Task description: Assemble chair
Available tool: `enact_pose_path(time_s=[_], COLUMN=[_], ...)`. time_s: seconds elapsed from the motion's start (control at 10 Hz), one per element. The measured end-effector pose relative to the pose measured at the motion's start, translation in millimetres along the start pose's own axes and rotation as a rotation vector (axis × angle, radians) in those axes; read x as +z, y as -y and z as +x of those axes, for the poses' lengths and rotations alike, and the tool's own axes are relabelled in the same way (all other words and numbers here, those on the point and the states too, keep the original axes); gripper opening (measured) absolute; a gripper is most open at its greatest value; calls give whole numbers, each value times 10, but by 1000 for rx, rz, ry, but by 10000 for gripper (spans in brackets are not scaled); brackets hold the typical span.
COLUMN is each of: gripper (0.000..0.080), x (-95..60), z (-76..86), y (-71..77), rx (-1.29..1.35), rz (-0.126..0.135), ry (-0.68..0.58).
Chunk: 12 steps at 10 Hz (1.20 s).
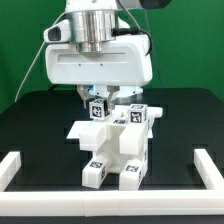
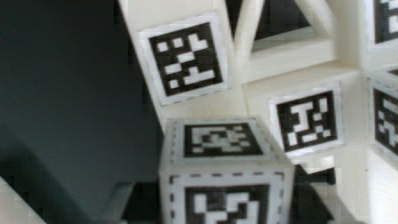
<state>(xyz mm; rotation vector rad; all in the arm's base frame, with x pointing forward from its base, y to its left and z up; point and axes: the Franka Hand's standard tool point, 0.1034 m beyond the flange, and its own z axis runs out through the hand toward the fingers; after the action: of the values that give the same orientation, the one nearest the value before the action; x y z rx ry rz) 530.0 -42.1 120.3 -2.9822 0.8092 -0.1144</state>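
In your exterior view, the two-finger gripper (image 1: 98,100) sits atop the white blocky plastic tagged chair (image 1: 112,145) on the black table (image 1: 40,120); it grips a white tagged piece. Your wrist view shows tagged chair pieces (image 2: 222,150) directly below.

The chair (image 1: 113,145) below the hand (image 1: 100,100) looks like white plastic, smooth and faintly satin, with crisp moulded edges. Its tags (image 2: 185,62) are flat matt squares printed in black and white, like paper stickers; in the wrist view their black ink reflects nothing. The tabletop (image 1: 40,125) under the hand is black and matt, with a soft cloth-like look and no reflections. The arm (image 1: 95,60) above the hand has a glossy white plastic shell, and over that a brushed grey metal cylinder. The rails (image 1: 25,165) out to each side of the hand are plain white and smooth, of a dull finish.
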Motion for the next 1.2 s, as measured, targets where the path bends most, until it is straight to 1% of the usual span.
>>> enact_pose_path(time_s=[0.2, 0.5, 0.6, 0.8, 0.9, 1.1, 1.2], gripper=[284, 284, 284, 284, 284, 284, 431], x=[0, 3, 6, 10, 14, 18, 19], z=[0, -2, -4, 0, 7, 3, 3], y=[1, 4, 28, 27, 42, 52, 52], rx=[43, 271, 388, 645, 793, 839, 815], rz=[1, 0, 0, 11, 21, 26, 25], ry=[0, 0, -1, 2, -5, -2, -2])
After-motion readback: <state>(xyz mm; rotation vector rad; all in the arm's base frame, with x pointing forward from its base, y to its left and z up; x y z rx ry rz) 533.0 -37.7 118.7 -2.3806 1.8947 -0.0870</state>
